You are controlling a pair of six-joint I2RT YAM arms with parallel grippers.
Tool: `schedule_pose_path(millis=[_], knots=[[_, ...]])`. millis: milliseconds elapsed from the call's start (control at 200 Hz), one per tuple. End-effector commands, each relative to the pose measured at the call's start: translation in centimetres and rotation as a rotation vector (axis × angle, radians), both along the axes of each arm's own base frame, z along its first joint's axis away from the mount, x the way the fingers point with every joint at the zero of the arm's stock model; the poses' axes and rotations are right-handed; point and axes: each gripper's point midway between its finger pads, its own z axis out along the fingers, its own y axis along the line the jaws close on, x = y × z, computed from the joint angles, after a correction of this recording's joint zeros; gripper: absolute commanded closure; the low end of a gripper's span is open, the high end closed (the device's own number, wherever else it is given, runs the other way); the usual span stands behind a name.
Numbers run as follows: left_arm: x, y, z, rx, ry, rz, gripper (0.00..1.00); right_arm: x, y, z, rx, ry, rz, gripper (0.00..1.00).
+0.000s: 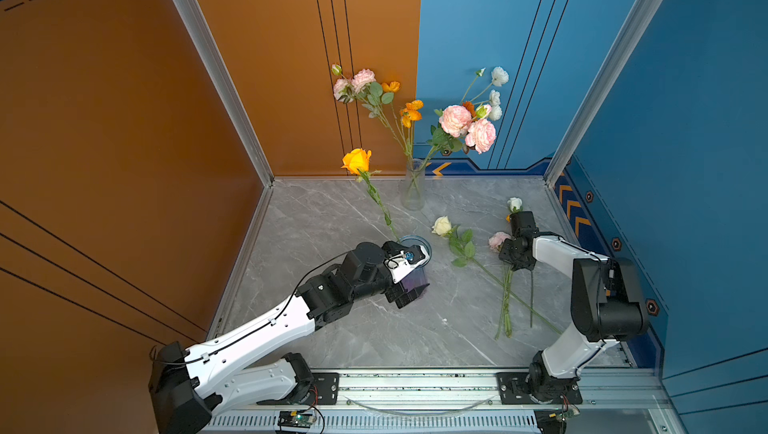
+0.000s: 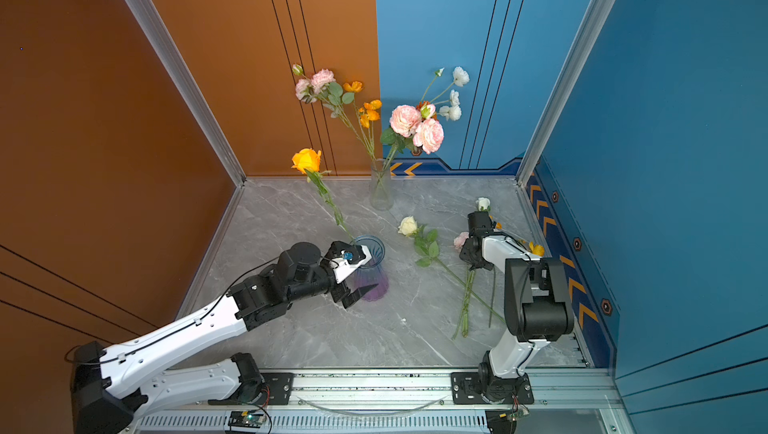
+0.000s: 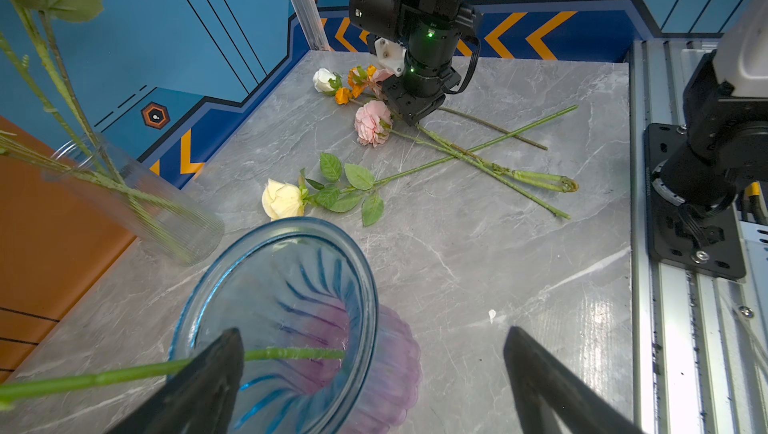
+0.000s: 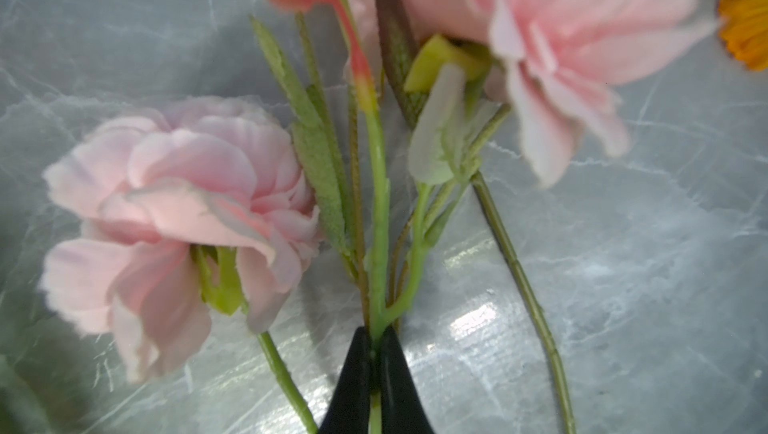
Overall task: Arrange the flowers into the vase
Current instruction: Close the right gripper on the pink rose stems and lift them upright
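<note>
Left pincer (image 3: pixel 374 332): jaws spread wide, nothing held.
Blue vase (image 3: pixel 395 353): beside left pincer; fluted glass, blue fading to purple; one orange rose (image 1: pixel 356 160) leaning inside.
Clear vase (image 1: pixel 412 192): ribbed glass; holds pink, orange and white sprigs.
Table (image 1: pixel 374 328): grey, marbled; cream rose (image 1: pixel 441 226) lying loose.
Right pincer (image 4: pixel 376 334): clamped on green stem of pink sprig (image 4: pixel 178 211), at table.

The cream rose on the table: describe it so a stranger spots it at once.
On the grey marble table, look between the blue-and-purple vase and the pink flowers pinched by the right gripper. The cream rose lies flat there, its stem crossing theirs. Alone among pink, white and orange neighbours, it has a pale cream bloom and broad green leaves.
</note>
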Motion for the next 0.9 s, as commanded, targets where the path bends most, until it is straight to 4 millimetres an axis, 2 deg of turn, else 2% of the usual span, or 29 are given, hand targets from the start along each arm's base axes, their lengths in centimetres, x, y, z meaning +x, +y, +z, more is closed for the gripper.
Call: schedule_pose_path(millis=[0,160,641,826,896], knots=[[-0.2,0.1,0.4,-0.009,-0.026,-0.007,0.02,0.6,0.1,0.2,0.011,-0.01,0.007,0.95],[-0.3,0.1,0.5,-0.009,-0.028,-0.007,0.02,0.4,0.3,1.2,0.022,-0.032,0.007,1.0],[-0.4,0.2,0.7,-0.015,-0.031,-0.011,0.02,-2.5,1.0,9.0,0.075,-0.226,0.004,1.0],[-0.5,0.3,1.2,-0.025,-0.039,-0.013,0.02,-2.5,1.8,10.8,0.141,-0.281,0.031,1.0],[-0.5,0.4,1.2,-0.025,-0.044,-0.01,0.02,-2.4,2.2,12.1,0.162,-0.321,0.043,1.0]])
